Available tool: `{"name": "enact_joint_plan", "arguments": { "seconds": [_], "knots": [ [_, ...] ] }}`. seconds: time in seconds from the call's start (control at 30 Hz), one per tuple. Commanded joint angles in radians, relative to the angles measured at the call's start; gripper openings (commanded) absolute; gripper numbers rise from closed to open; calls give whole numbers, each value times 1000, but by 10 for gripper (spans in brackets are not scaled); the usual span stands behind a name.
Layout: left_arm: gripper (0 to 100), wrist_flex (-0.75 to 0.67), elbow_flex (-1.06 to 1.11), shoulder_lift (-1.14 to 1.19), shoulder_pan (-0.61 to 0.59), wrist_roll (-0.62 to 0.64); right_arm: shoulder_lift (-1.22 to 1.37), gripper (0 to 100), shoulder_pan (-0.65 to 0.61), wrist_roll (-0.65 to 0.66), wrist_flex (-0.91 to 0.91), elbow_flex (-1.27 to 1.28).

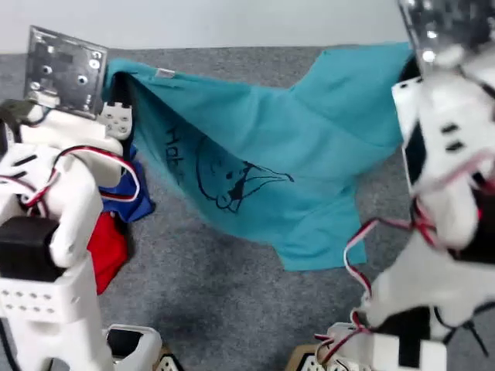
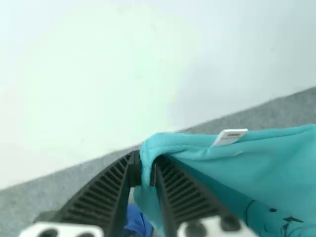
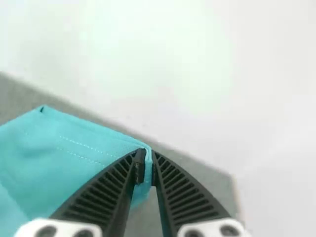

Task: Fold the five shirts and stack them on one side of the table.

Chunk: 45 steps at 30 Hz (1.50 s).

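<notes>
A teal shirt (image 1: 255,162) with a dark line drawing hangs stretched between both arms above the grey table. My left gripper (image 2: 143,170) is shut on a bunched edge of the teal shirt (image 2: 256,168) near its white neck label (image 2: 229,137); in the high view that gripper (image 1: 116,100) is at the far left. My right gripper (image 3: 146,163) is shut on a hemmed corner of the teal shirt (image 3: 64,158), at the far right in the high view. A blue shirt (image 1: 124,193) and a red shirt (image 1: 108,247) lie bunched under the left arm.
The grey carpet-like tabletop (image 1: 224,309) lies bare under the hanging shirt. A pale wall (image 1: 232,23) runs along the table's far edge. The white arm bodies (image 1: 54,255) stand at the near left and near right.
</notes>
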Motion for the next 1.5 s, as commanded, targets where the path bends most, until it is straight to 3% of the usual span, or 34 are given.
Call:
{"name": "enact_joint_plan", "arguments": {
  "seconds": [0.0,0.17,0.53,0.8,1.17,1.3,1.47],
  "knots": [
    [2,66,-91,-26,2,-44,-76,9,24,9,-27,-46],
    [2,227,-197,-26,2,-157,-119,9,67,9,-2,-49],
    [2,436,-306,-26,0,-160,-266,10,76,46,-77,-46],
    [2,450,-305,-26,2,-160,-317,10,76,94,-246,-46],
    [2,445,-440,-61,-6,-160,-357,10,76,123,-269,-49],
    [2,434,-513,-55,-8,-157,-343,10,76,115,-269,-38],
    [2,354,-515,-54,-8,-138,-314,10,73,14,-283,-9]
  ]
}}
